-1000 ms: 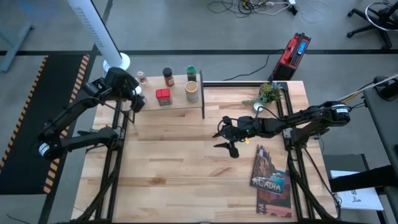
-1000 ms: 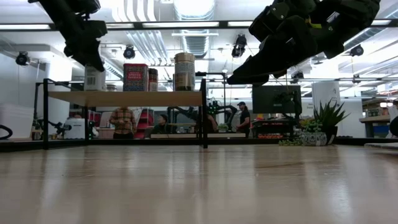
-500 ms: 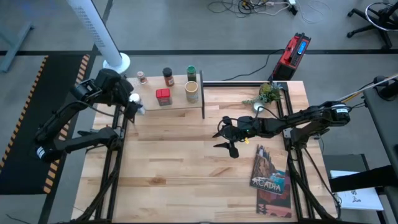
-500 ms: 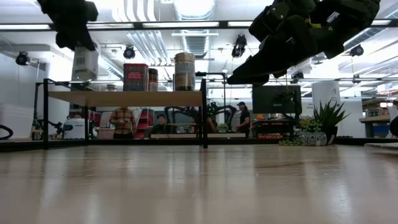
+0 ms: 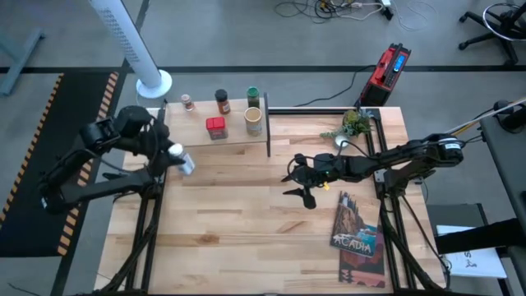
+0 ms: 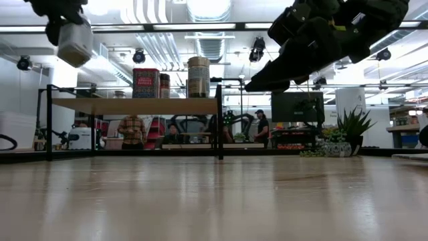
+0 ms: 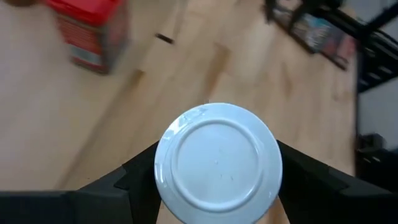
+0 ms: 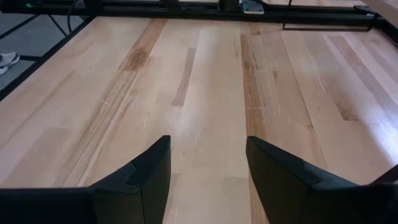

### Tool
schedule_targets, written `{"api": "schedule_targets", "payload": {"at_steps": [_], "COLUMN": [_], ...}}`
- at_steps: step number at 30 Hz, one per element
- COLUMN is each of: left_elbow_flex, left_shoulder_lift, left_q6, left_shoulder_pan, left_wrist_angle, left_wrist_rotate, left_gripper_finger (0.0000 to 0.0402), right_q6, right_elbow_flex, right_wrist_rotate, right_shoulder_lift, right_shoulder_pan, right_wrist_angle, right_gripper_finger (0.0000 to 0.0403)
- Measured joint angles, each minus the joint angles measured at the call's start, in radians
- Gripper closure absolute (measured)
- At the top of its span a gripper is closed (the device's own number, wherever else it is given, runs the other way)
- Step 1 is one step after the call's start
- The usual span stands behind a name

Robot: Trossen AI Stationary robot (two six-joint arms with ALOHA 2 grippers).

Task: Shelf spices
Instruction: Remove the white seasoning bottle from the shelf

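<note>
Left hand (image 5: 168, 154) around white-capped jar (image 5: 179, 157)

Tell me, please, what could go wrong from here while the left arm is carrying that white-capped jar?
1. The left gripper holds the white-capped jar in the air, off the shelf; the low view shows it hanging below the fingers, so it might slip and drop to the table.
2. Five spices already stand on the shelf. The red square tin stands nearest, so setting the jar down could knock it.
3. The right gripper hangs open over mid-table, apart from the shelf; little risk there.
</note>
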Motion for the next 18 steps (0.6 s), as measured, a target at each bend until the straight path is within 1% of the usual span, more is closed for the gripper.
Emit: {"api": "schedule_targets", "payload": {"at_steps": [5, 9, 11, 15, 18], "left_elbow_flex": [-0.026, -0.064, -0.079, -0.096, -0.109], "left_shoulder_lift": [-0.011, 0.002, 0.023, 0.095, 0.154], "left_q6": [-0.120, -0.195, -0.211, -0.231, -0.255], "left_shoulder_pan": [-0.166, -0.325, -0.414, -0.590, -0.714], "left_wrist_angle": [0.061, 0.202, 0.243, 0.276, 0.323], "left_wrist_rotate": [-0.016, -0.061, -0.117, -0.273, -0.374], "left_gripper_finger": [0.0162, 0.0162, 0.0162, 0.0162, 0.0162], "right_q6": [0.000, 0.004, 0.007, 0.020, 0.033], "right_elbow_flex": [-0.001, -0.001, -0.003, -0.005, -0.009], "right_wrist_rotate": [0.008, 0.009, 0.015, 0.060, 0.063], "right_shoulder_lift": [-0.026, -0.062, -0.080, -0.124, -0.159], "right_shoulder_pan": [0.000, -0.002, -0.002, -0.002, -0.002], "right_wrist_angle": [-0.024, -0.037, -0.043, -0.085, -0.120], "right_gripper_finger": [0.0217, 0.0217, 0.0217, 0.0217, 0.0217]}}
